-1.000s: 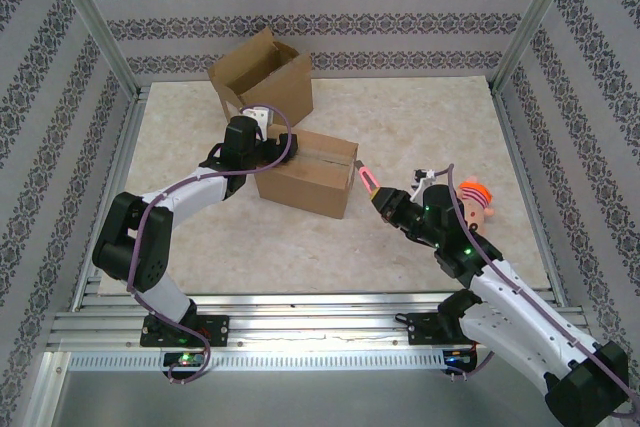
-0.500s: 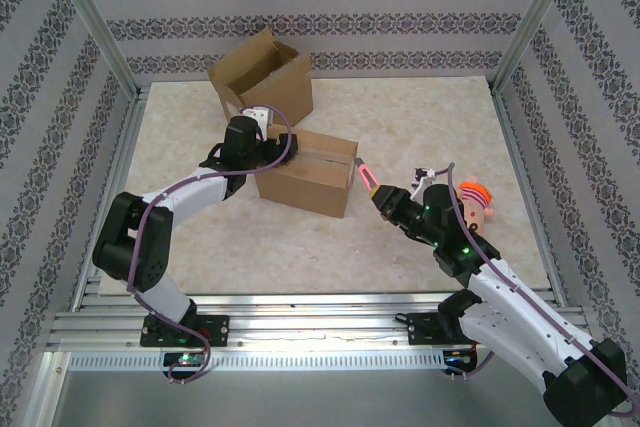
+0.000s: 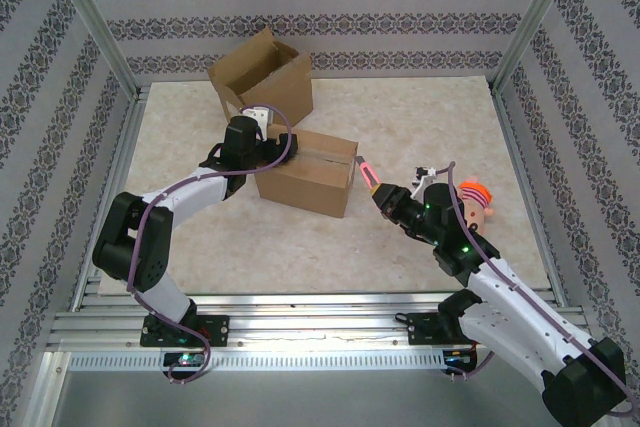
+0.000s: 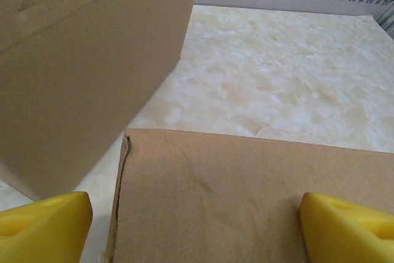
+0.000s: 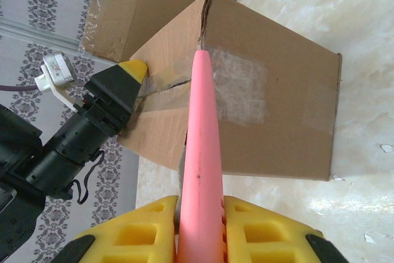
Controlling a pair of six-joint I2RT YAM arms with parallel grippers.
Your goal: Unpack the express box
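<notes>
The closed express box (image 3: 305, 172) lies mid-table, its end sealed with clear tape (image 5: 240, 84). My left gripper (image 3: 262, 154) rests at the box's left end, open, and its yellow fingertips (image 4: 43, 229) stand wide apart over the box's top flap (image 4: 234, 195). My right gripper (image 3: 386, 197) is shut on a pink cutter tool (image 5: 203, 152). The tool's tip sits at the top seam of the box's right end (image 5: 277, 121). From the right wrist view the left gripper (image 5: 117, 90) presses the far corner.
An opened cardboard box (image 3: 262, 77) stands behind the closed one, close to the left arm (image 4: 80, 60). A doll with orange hair (image 3: 478, 202) lies beside the right arm. Bare marble table (image 3: 420, 117) stretches to the back right.
The right gripper with the pink tool has edged slightly toward the box's right end. The left arm and both boxes have not moved.
</notes>
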